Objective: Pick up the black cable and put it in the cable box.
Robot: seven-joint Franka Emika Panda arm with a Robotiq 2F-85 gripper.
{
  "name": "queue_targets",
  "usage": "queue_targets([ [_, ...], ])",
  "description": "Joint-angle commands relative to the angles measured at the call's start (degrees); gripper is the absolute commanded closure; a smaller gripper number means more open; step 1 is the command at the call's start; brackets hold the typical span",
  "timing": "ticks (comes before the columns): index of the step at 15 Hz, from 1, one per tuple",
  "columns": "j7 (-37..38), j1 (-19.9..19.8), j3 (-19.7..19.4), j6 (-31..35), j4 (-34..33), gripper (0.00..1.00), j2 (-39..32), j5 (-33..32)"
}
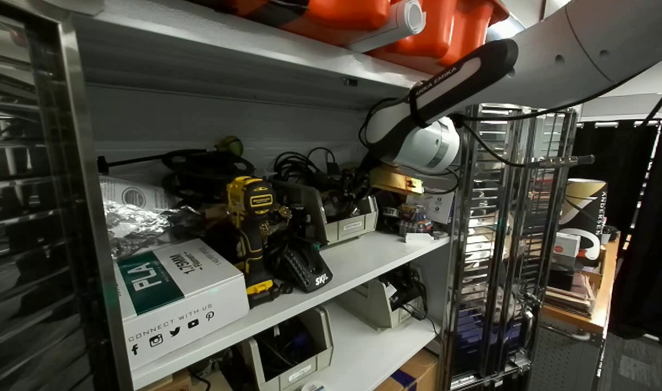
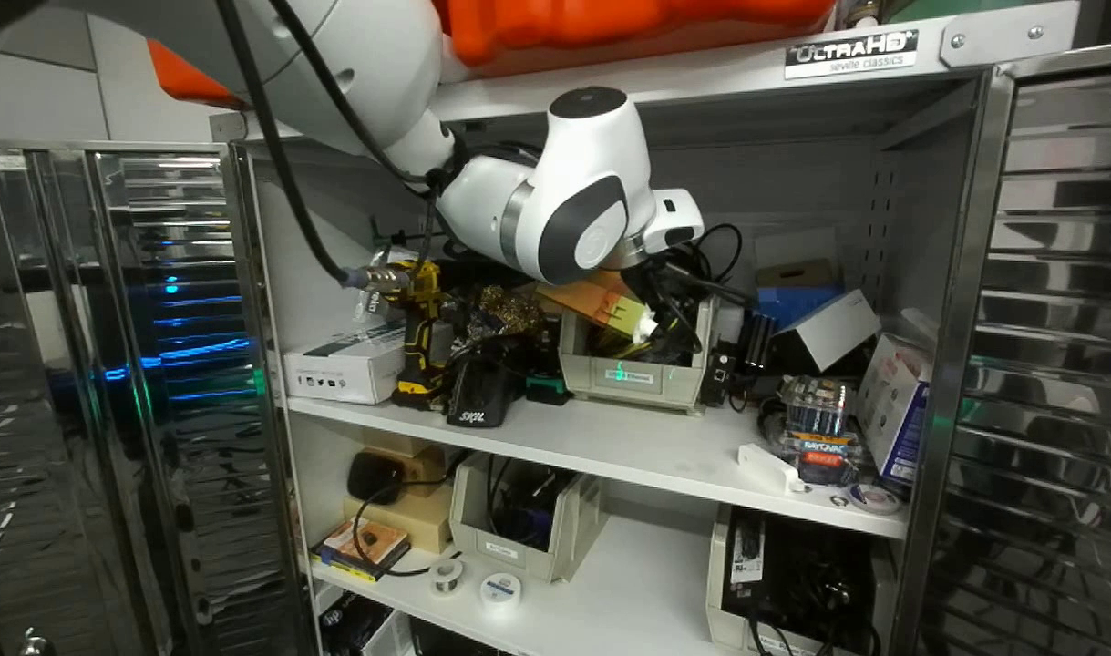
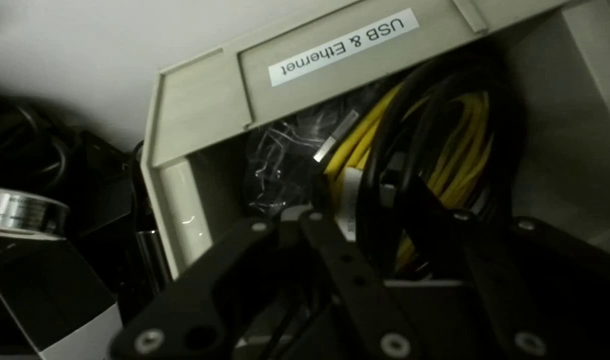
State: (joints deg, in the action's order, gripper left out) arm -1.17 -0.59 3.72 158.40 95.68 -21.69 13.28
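Gripper point(image 3: 370, 200) points down over the bin point(image 3: 199, 115), label point(image 3: 342, 47) reading "USB & Ethernet", on the surface point(image 2: 610, 435). Jaws stand apart with black cable point(image 3: 377, 165) showing between the tips in the wrist view; can't tell if they're clenched on it or only straddling it. Cable is coiled and within the bin's outline from above, loops overlapping yellow cable point(image 3: 452, 182). Can't tell how much of it rests on the contents. Clear plastic bag point(image 3: 279, 165) is in the same bin, beside the yellow, toward the label side.

Bin sits between the left and right edges of the surface (as both exterior views see it), set back from the front edge, label facing out. Arm point(image 2: 591, 173) reaches in over the front edge.

Also on the surface: white box point(image 1: 222, 293) near the front left corner, drill point(image 1: 254, 198) upright just beside it, SKIL charger point(image 2: 480, 392) next along the front edge, battery pack point(image 2: 824, 446) near the front right corner, white block point(image 2: 769, 469) just beside that. Carton point(image 2: 888, 410) stands by the right edge.

Lower surface point(image 2: 642, 583): left bin point(image 2: 478, 542) toward the left edge, right bin point(image 2: 719, 597) near the right edge, contents dark. White roll point(image 2: 500, 588) near the front edge.
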Motion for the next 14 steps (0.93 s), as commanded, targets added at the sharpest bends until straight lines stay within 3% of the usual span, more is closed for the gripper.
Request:
queue_targets([
  [1,-0.1,0.0,0.6,-2.7,-1.5,0.28,1.9,-1.2],
  [5,-1.2,-0.7,0.7,-1.0,8.3,0.01,9.1,-0.4],
  [10,-3.1,-0.8,-0.2,-8.9,23.1,0.0,21.8,0.2],
  [14,-2.8,-0.3,-2.2,-22.7,33.6,0.0,31.9,-1.3],
])
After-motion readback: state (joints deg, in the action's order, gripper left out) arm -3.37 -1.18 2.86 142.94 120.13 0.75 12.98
